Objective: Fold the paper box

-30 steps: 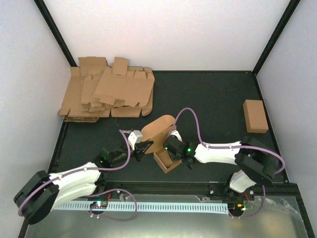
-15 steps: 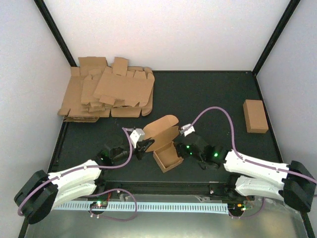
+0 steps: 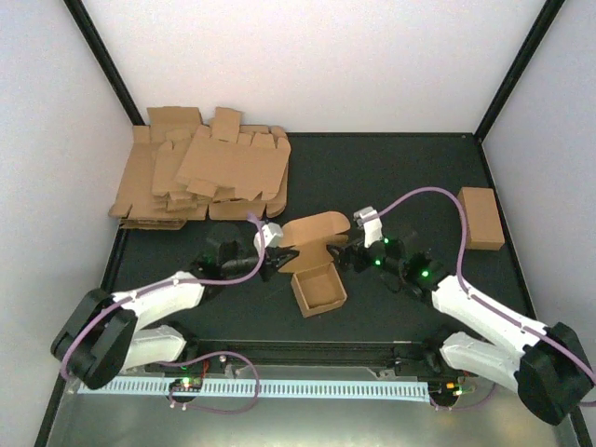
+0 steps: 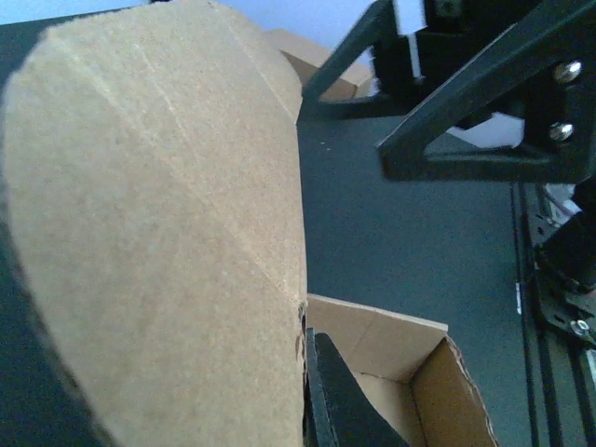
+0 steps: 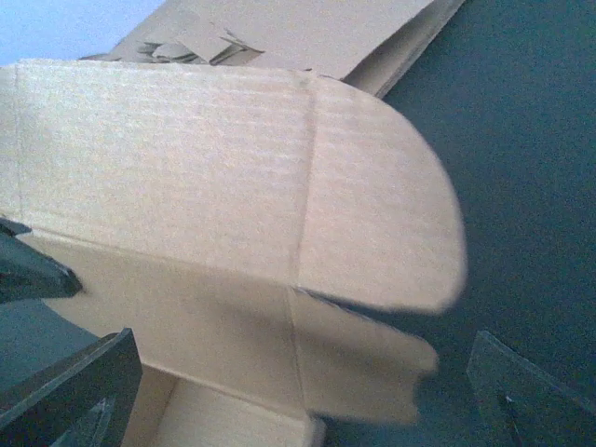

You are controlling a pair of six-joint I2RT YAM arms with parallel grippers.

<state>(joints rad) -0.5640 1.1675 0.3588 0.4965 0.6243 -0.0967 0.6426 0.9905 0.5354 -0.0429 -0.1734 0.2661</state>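
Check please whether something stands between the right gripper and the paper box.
Nothing visible does. The right gripper is open, right beside the raised lid of the paper box, whose rounded flap fills the right wrist view directly ahead. The left gripper pinches the lid from the opposite side, not in the way.

Far left: heap of flat blanks (image 3: 200, 177) fills the corner | far right: closed carton (image 3: 480, 219) | centre: paper box (image 3: 318, 289) flanked by left gripper (image 3: 282, 261) and right gripper (image 3: 346, 257) | free: mat (image 3: 391, 177) at far centre, and strip on box's near side
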